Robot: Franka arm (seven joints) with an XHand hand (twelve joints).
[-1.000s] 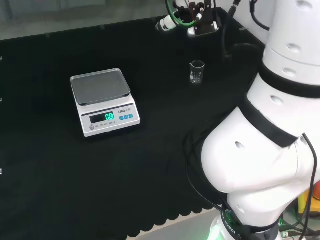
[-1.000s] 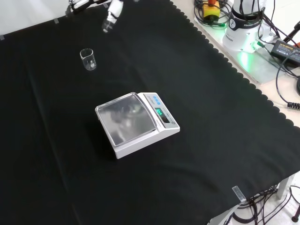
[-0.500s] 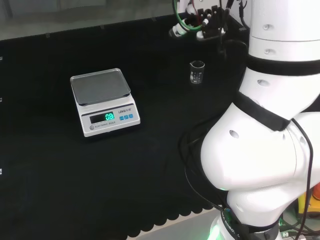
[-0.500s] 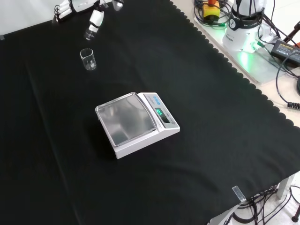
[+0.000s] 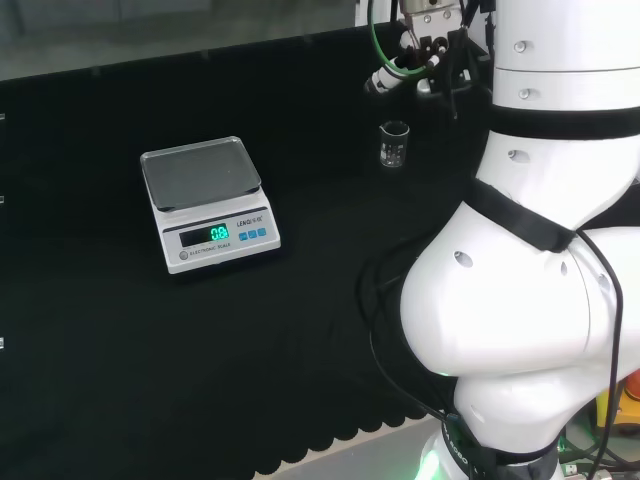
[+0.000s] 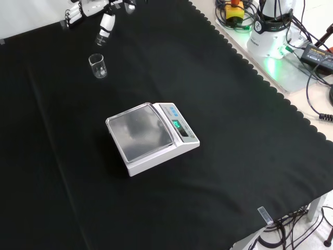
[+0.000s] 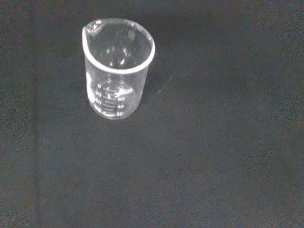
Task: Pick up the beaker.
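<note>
The beaker [image 6: 97,66] stood upright on the black cloth of the desk [image 6: 234,156], its long axis vertical, mouth up and seemingly empty, with a small pouring lip at the rim as the wrist view [image 7: 118,69] showed it. It had bare cloth all round it; the scale [image 6: 151,137] sat well apart, nearer the camera in the front view. The hand [image 6: 104,23] hung in the air above the cloth and held nothing, its fingers spread and fairly straight, one of them reaching down toward the glass without touching it. In the front view the beaker lay below the hand and slightly to its left; in the head view [image 5: 394,143] it lay just beneath the fingers [image 5: 385,78], a little nearer the camera. So the thing that mattered was plain enough: the beaker was close under the hand and a little off to one side. I judged that the hand would need to come down and across so that fingers and thumb could close round the upright wall from the side.
</note>
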